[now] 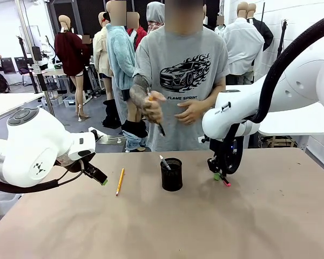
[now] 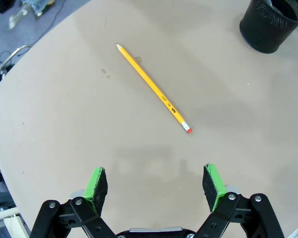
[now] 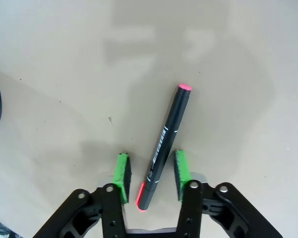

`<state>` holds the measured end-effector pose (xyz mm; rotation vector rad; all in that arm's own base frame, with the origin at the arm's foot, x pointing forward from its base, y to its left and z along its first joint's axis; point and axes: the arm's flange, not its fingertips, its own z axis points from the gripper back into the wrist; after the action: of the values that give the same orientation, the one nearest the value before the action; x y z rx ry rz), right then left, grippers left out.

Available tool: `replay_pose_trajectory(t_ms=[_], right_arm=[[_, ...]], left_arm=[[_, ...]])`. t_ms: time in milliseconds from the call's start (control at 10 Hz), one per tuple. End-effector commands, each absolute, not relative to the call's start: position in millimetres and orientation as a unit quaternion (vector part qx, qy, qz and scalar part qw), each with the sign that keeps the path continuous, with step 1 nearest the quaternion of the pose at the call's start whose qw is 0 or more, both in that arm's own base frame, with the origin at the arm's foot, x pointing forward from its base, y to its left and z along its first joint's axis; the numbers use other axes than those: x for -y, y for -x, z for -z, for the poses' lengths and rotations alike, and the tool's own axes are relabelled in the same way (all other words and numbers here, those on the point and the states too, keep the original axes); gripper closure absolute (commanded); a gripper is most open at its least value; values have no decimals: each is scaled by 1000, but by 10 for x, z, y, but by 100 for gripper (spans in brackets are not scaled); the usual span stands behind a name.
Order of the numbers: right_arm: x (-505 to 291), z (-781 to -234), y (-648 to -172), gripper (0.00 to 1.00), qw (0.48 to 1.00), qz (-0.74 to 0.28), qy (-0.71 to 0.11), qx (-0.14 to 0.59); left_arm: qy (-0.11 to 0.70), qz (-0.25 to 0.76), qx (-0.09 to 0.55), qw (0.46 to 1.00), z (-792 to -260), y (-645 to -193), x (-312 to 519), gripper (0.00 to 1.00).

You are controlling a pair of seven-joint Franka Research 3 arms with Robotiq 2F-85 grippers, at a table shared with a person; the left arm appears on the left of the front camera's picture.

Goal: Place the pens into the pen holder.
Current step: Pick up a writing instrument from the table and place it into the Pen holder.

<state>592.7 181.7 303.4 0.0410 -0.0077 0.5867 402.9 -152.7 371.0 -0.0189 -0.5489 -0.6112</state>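
Mid-table: pen holder (image 1: 171,175) w/ one pen (image 1: 164,162). Left: pencil (image 2: 154,89), left gripper (image 2: 156,181) spread wide nearby. Right: right gripper (image 3: 151,166) parted astride marker (image 3: 171,121), not clamped.

The left gripper (image 2: 156,181) is seen with its jaws spread wide, nothing held between the green pads (image 2: 96,182). A yellow pencil (image 2: 154,89) is laid flat on the table (image 2: 59,129), well apart from the pads, point toward the upper left, eraser nearest the gripper. The black mesh pen holder (image 2: 270,27) is cut off at the upper right corner.
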Motion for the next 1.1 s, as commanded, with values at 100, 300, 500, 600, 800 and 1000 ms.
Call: replay_pose_trajectory(t_ms=[100, 300, 500, 600, 800, 1000], right_arm=[[-1837, -2999, -5954, 100, 956, -293, -2, -6], [-1827, -2970, -5976, 100, 955, -297, -9, -17], [-1768, -2997, -5980, 100, 953, -302, -24, -19], [-1710, -3063, -5974, 100, 952, -305, -35, -13], [-1547, -3182, -5965, 100, 951, -305, -50, -7], [-1404, -3293, -5944, 100, 950, -305, -63, -2]], left_arm=[[10, 295, 267, 917, -3714, -4032, 1509, 0], [10, 295, 267, 917, -3714, -4032, 1509, 0], [10, 295, 267, 917, -3714, -4032, 1509, 0], [10, 295, 267, 917, -3714, -4032, 1509, 0], [10, 295, 267, 917, -3714, -4032, 1509, 0], [10, 295, 267, 917, -3714, -4032, 1509, 0]])
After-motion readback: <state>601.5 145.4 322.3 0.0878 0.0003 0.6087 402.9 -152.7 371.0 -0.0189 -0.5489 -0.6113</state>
